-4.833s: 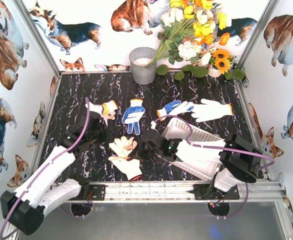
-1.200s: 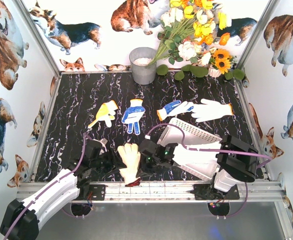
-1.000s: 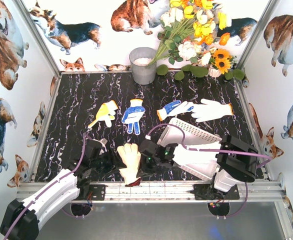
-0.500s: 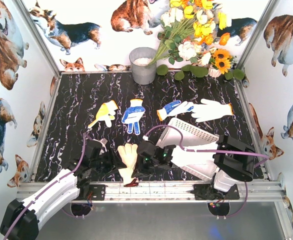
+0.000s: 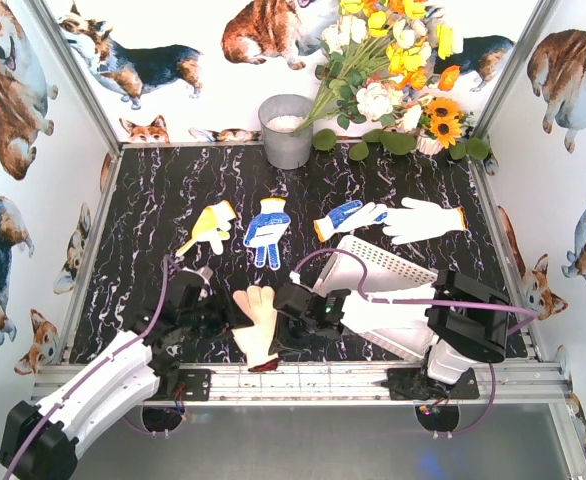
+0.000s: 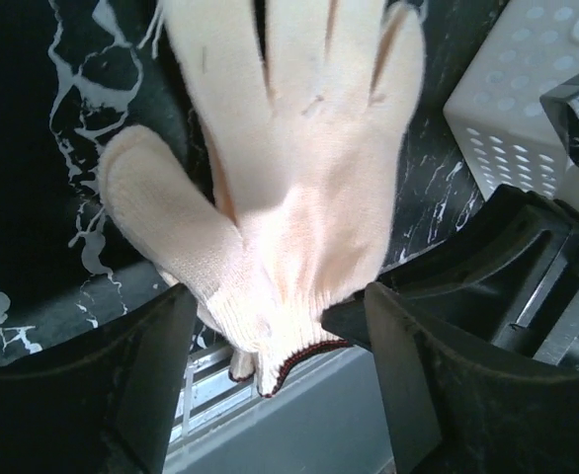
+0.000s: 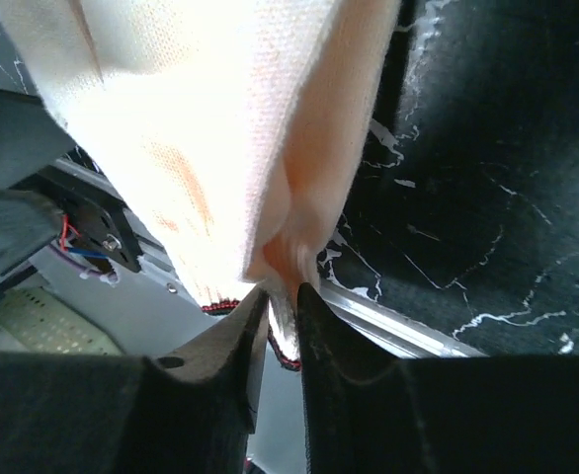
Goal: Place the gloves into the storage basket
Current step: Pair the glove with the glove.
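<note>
Cream glove (image 6: 299, 178) fingertips beyond top edge

No legible text, label, brand, number or sign in any view.

Walls: corgi-printed white panels (image 5: 33, 200) stood left, right and at the back.
Tabletop: black white-veined marble (image 5: 153, 200) lay under the right pincer.
</note>
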